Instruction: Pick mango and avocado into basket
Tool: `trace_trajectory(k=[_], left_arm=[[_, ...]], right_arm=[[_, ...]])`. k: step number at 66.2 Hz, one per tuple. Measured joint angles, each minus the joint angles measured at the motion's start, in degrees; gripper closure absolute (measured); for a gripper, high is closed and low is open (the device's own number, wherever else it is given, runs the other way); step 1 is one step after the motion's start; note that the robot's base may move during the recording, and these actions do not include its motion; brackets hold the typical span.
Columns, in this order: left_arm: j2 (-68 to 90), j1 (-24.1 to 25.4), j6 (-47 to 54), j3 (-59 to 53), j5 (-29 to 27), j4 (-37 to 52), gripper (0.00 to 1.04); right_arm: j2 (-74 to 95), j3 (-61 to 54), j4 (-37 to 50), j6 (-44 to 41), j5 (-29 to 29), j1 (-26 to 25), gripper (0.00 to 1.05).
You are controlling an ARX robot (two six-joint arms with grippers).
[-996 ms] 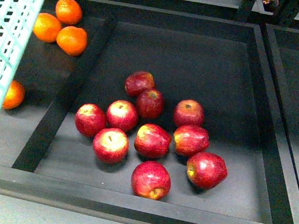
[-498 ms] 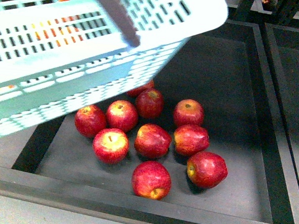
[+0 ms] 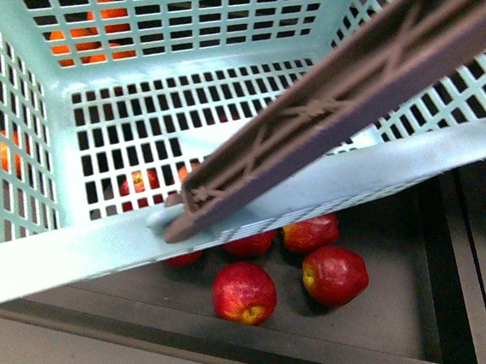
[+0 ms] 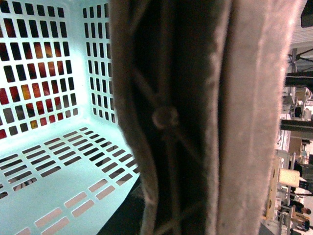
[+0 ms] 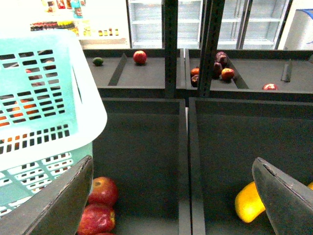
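The pale aqua basket [image 3: 14,237] hangs tilted across most of the front view, its inside empty. Its brown ribbed handle [image 3: 336,105] crosses it diagonally. My left gripper is shut on the basket; in the left wrist view the handle [image 4: 195,117] fills the middle and hides the fingers. My right gripper [image 5: 173,205] is open and empty above the wall between two bins. The yellow-orange mango [image 5: 249,201] lies in the right-hand bin, close to one finger [image 5: 286,200]. A small dark green fruit that looks like an avocado [image 5: 98,61] lies on the far shelf.
Red apples [image 3: 245,291] lie in the black bin under the basket and show in the right wrist view [image 5: 102,191]. Oranges [image 3: 103,27] show through the basket wall. A black divider [image 5: 187,161] splits the bins. Upright posts [image 5: 169,44] stand before a far shelf with more fruit [image 5: 221,58].
The basket has swung in from the left edge across the front view and closer to the camera. It now covers the oranges and most apples.
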Motion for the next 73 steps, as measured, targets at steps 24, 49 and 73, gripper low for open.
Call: trace_trajectory(k=[24,49,73], left_arm=[[0.0,-1.29,-0.72,0.04,-0.02,0.35,0.9],[-0.02,-1.38,-0.85,0.13,0.37,0.42,0.9],[0.0,-1.31,-0.92,0.13,-0.09,0.42,0.9]], right_arm=[[0.0,0.0,0.0,0.0,-0.02,0.0,0.09],[27.47,11.96,-21.44,8.92,-18.25,-16.04,0.09],[64.98,21.84,4.42,7.28,-17.42,-31.39,0.09]])
